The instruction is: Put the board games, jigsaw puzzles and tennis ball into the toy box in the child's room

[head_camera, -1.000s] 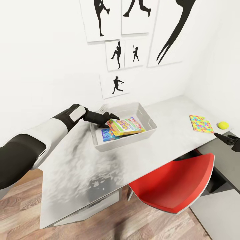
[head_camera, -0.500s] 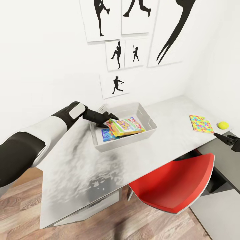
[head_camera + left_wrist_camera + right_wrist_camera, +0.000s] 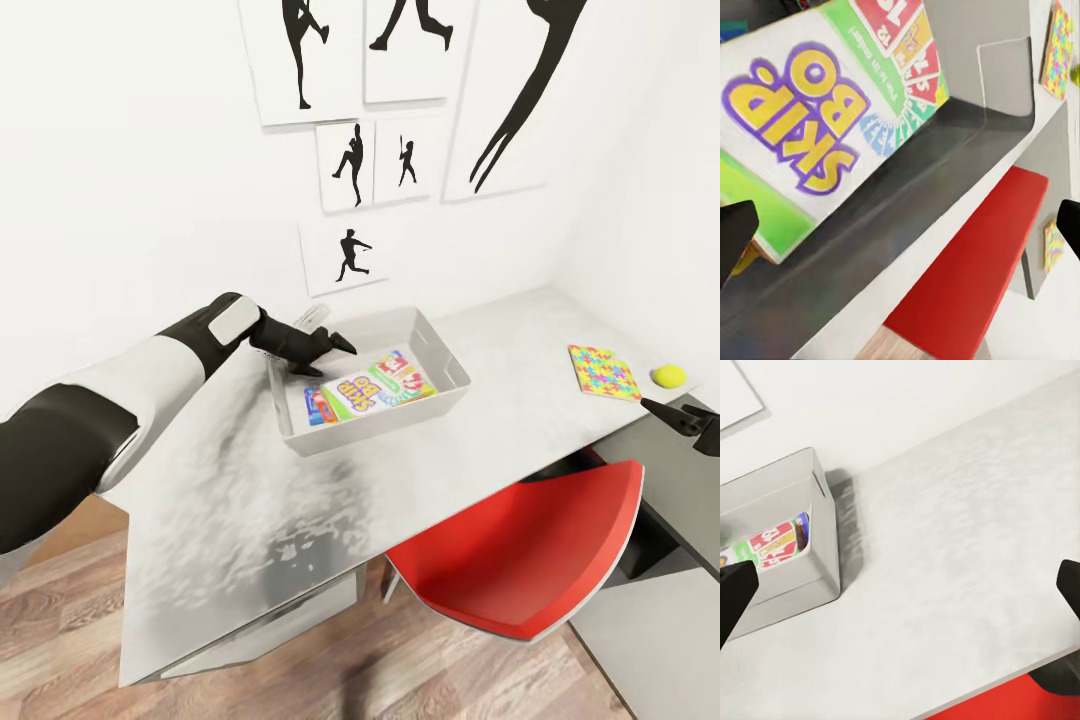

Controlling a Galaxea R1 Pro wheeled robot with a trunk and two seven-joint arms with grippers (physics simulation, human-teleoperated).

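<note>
Over the toy box [image 3: 440,352], at its end away from the puzzle, the left gripper [image 3: 335,338] hangs above the rim with fingers spread wide, holding nothing; in the left wrist view its two dark fingertips [image 3: 736,229] sit at opposite edges with the box interior between them. Inside the toy box lies the green-white board game [image 3: 378,381] with red end, on top of another, printed side up; the left wrist view shows its purple-yellow lettering [image 3: 802,105]. Tucked under its edge, toward the gripper side of the box, a small blue board game [image 3: 315,404] peeks out. The toy box sits on the pale marbled table [image 3: 250,480], against the white wall with the athlete silhouette prints [image 3: 345,255]. Past the toy box, well apart from it, one jigsaw puzzle [image 3: 604,371] lies flat on the table near the corner, and the tennis ball [image 3: 668,376] rests just beside the puzzle, on the side away from the box. The red chair [image 3: 520,545] is pushed under the table edge below box and puzzle. The right gripper [image 3: 690,418] hovers near the table edge, just beside the ball; its fingers stand wide apart in the right wrist view [image 3: 900,592], empty, looking across bare tabletop at the toy box.
</note>
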